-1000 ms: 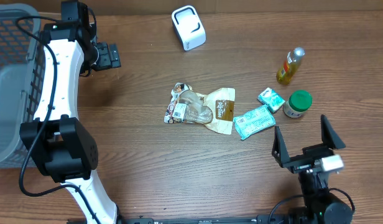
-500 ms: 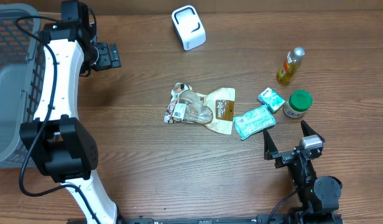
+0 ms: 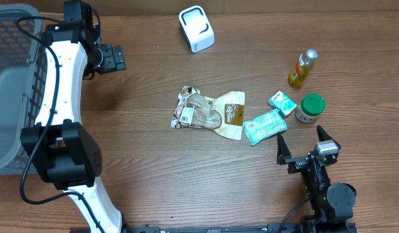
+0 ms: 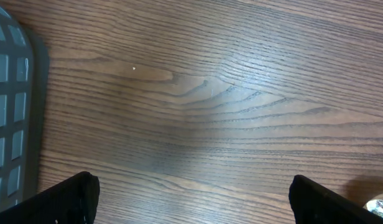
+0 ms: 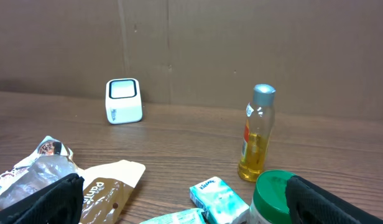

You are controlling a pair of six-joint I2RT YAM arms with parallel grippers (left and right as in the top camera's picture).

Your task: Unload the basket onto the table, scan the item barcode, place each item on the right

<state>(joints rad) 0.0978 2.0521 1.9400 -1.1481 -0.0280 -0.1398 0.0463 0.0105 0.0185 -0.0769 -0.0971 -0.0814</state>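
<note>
Both grippers are seen empty, and every item lies untouched on the wooden surface (image 3: 154, 175). The left gripper (image 3: 120, 57) is held at the far left, beside the grey basket (image 3: 11, 97), with its jaws spread wide over bare wood; nothing is found between them in the left wrist view. The right gripper (image 3: 304, 144) is positioned at the near right, jaws likewise opened wide, pointed toward the far edge, with nothing clasped.

The white scanner (image 3: 196, 28) is stood at the far edge, a little left of centre, well apart from both grippers. The goods are gathered in the middle and to the right. A clear packet (image 3: 194, 110) with a printed label is laid at the centre, overlapped on its right by a brown pouch (image 3: 231, 114). Just right of that, a long teal packet (image 3: 265, 126) is laid at an angle, and a small teal packet (image 3: 282, 102) is placed just beyond its far right end. A green-lidded jar (image 3: 310, 108) is stood upright just right of the small packet, near the right gripper's far side. An upright bottle of yellow liquid (image 3: 302, 68) with a silver cap is set farther back. Which item is meant for scanning cannot be told.
</note>
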